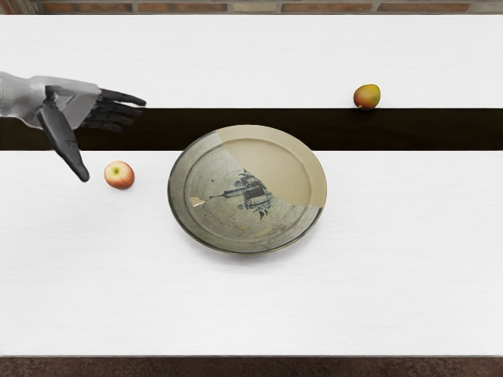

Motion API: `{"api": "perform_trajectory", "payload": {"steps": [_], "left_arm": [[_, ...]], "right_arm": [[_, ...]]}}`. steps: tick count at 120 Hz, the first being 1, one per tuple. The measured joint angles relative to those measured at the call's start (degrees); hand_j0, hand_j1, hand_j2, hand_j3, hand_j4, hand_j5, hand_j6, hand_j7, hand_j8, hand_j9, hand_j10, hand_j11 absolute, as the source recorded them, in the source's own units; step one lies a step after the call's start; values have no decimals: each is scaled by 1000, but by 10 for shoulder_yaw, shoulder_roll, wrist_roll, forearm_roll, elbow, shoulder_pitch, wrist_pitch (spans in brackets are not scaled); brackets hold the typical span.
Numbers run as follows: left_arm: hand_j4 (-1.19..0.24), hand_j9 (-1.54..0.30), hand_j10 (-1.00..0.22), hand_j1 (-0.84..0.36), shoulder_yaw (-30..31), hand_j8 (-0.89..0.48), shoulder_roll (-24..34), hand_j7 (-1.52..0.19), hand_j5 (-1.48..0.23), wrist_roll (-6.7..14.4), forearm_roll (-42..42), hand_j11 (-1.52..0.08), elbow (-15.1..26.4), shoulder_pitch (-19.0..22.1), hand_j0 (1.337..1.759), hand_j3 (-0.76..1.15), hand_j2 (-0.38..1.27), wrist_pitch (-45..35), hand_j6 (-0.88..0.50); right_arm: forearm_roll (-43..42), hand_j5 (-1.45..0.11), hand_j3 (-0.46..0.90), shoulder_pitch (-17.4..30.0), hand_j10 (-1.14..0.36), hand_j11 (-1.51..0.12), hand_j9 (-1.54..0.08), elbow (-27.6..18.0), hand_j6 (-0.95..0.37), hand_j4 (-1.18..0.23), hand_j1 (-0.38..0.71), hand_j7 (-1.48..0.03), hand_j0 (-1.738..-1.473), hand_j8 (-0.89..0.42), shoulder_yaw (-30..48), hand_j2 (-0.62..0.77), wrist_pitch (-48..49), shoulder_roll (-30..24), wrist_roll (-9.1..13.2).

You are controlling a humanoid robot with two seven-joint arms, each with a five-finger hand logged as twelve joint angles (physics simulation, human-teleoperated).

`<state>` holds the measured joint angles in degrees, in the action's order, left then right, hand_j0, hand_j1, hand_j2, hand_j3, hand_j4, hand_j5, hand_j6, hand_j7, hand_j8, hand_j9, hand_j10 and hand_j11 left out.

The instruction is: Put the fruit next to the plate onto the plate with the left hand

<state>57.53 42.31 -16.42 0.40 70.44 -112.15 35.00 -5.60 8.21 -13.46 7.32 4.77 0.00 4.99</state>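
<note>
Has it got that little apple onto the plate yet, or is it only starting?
Nothing is done yet: the plate holds no fruit. The left hand hovers open just left of the red apple, holding nothing. Grasping, lifting and setting it on the plate are all left.

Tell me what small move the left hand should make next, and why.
Probably bring the left hand down over the apple and grasp it. The hand is open and holds nothing, hanging just left of the apple without gripping it. The apple lies on the table beside the left rim of the plate, which holds no fruit.
</note>
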Motion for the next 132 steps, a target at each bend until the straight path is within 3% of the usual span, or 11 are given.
{"api": "perform_trajectory", "payload": {"steps": [11, 48, 57, 67, 82, 88, 93, 102, 111, 120, 132], "left_arm": [[-16, -20, -15, 331, -11, -16, 2, -20, -20, -2, 3, -20, -5, 27, 1658, 0, 3, 0, -16], [-10, -12, -10, 338, -25, -10, 9, -12, -12, -2, 23, -12, -30, 23, 1658, 0, 2, 0, -10], [-7, -8, -7, 342, 8, -7, -42, -9, -9, -1, 78, -8, -33, -49, 1658, 0, 2, 0, -7], [-4, -6, -4, 344, 57, -4, -132, -6, -6, -1, 120, -6, -34, -85, 1658, 0, 1, 0, -5], [-2, -3, -2, 346, 171, -2, -177, -3, -3, 3, 95, -3, -34, -125, 1658, 0, 0, 0, -3], [-2, -2, -2, 347, 219, -2, -227, -2, -2, 36, 33, -2, -33, -122, 1658, 0, 1, 0, -2], [-2, -2, -2, 347, 248, -2, -263, -2, -2, 88, -35, -2, -32, -119, 1658, 0, 0, -15, -2], [-1, -1, -1, 348, 275, -1, -269, -1, -1, 189, -151, -1, -30, -114, 1658, 0, 0, -67, -1], [-1, -1, -1, 348, 271, -1, -283, -1, -1, 263, -237, -1, -28, -87, 1658, 0, 0, -147, -1], [-1, -1, -1, 348, 250, -1, -319, -1, -1, 305, -287, -1, -24, -54, 1658, 0, 0, -260, -1], [-1, 0, -1, 349, 214, -1, -368, 0, 0, 328, -313, 0, -21, -7, 1658, 0, 0, -415, -1]], "right_arm": [[0, -22, 0, -2, -17, -22, -22, -1, -17, -17, -328, -22, -1658, -17, 0, -4, -1, 0, 0], [1, -23, 0, -3, -17, -23, -23, -1, -17, -17, -328, -23, -1658, -17, -2, -4, -1, 0, -1], [1, -22, 0, -3, -17, -23, -23, -1, -17, -17, -328, -23, -1658, -17, -2, -4, -1, 0, -1], [1, -22, 0, -3, -17, -22, -22, -1, -17, -17, -328, -22, -1658, -17, -2, -4, -1, 0, -1], [1, -23, 0, -3, -17, -23, -23, -1, -17, -17, -328, -23, -1658, -17, -2, -4, -1, 0, -1], [1, -22, 0, -3, -17, -22, -22, -1, -17, -17, -328, -22, -1658, -17, -2, -4, -1, 0, -1], [1, -23, 0, -3, -17, -23, -23, -1, -17, -17, -328, -23, -1658, -17, -2, -4, -1, 0, -1], [1, -23, 0, -3, -17, -23, -23, -1, -17, -17, -328, -23, -1658, -17, -2, -4, -1, 0, -1], [1, -22, 0, -3, -17, -22, -22, -1, -17, -17, -328, -22, -1658, -17, -2, -4, -1, 0, -1], [1, -22, 0, -3, -17, -22, -22, -1, -17, -17, -328, -22, -1658, -17, -2, -4, -1, 0, -1], [1, -22, 0, -3, -17, -22, -22, -1, -17, -17, -328, -22, -1658, -17, -2, -4, -1, 0, -1]]}}
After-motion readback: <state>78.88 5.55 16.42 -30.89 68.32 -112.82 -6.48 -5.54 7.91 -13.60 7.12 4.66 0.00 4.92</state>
